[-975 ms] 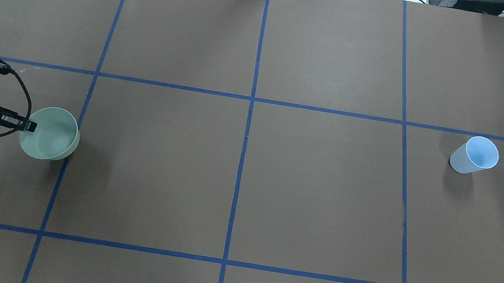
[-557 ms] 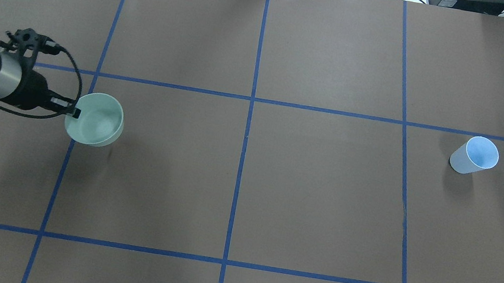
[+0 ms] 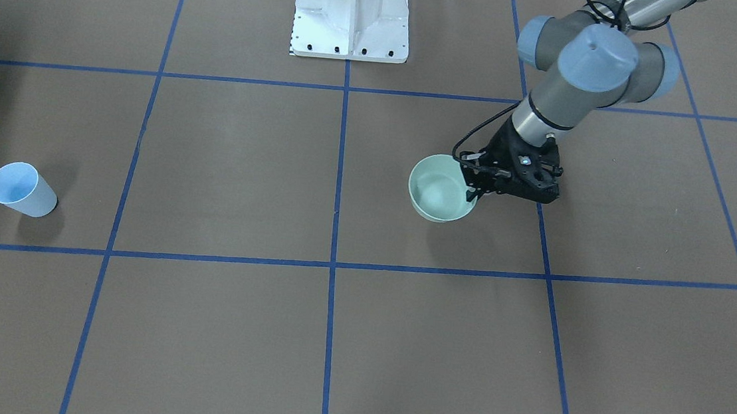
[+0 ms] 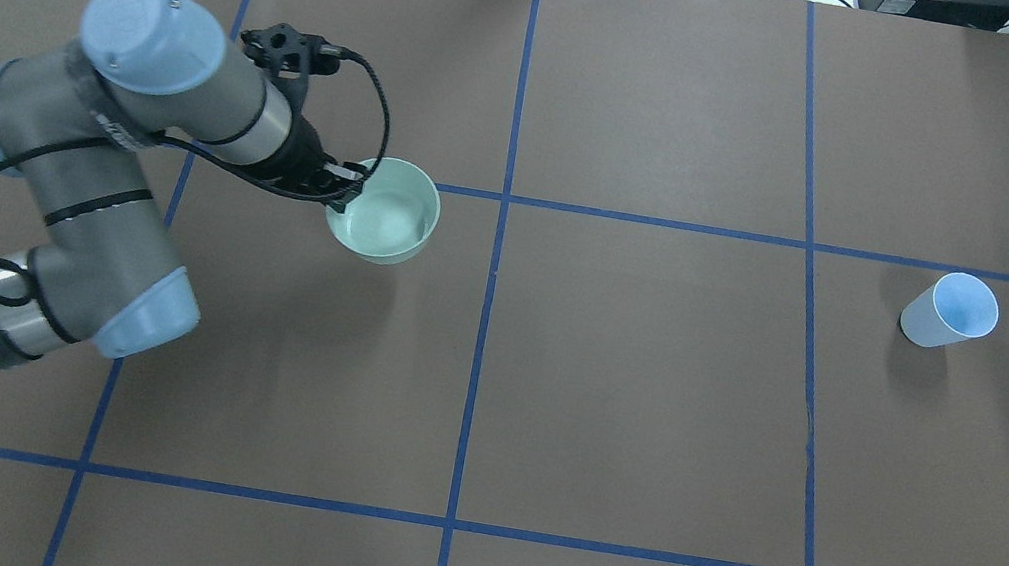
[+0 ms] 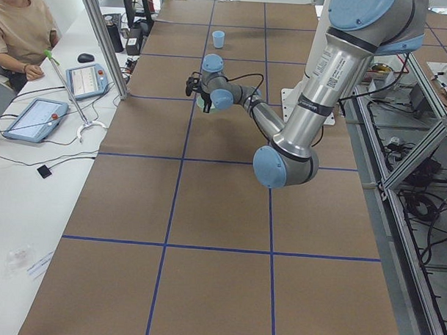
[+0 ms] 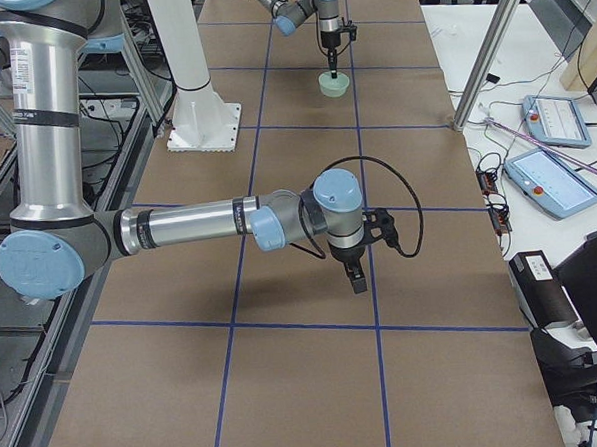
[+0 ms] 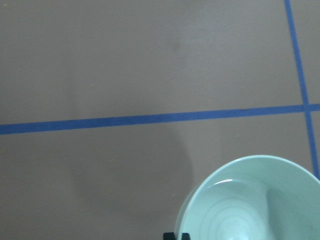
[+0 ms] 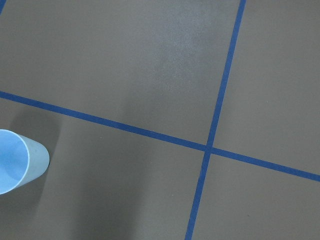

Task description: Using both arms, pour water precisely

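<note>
My left gripper (image 4: 347, 187) is shut on the left rim of a mint green bowl (image 4: 383, 208) and holds it above the table, left of the centre line. The front view shows the same grip (image 3: 476, 191) on the bowl (image 3: 442, 188). The left wrist view shows the bowl (image 7: 250, 200). A light blue cup (image 4: 951, 311) stands alone at the right; it also shows in the right wrist view (image 8: 17, 162). My right gripper (image 6: 356, 279) shows only in the right side view, hanging above the table; I cannot tell whether it is open.
The white pedestal (image 3: 352, 15) stands at the robot's side of the table. Blue tape lines (image 4: 483, 320) divide the brown surface into squares. An operator (image 5: 15, 28) sits at a side desk with tablets, beyond the table's far edge.
My left arm has carried the bowl from the table's left edge to the right and away from the robot, towards the centre line. The blue cup has not moved.
</note>
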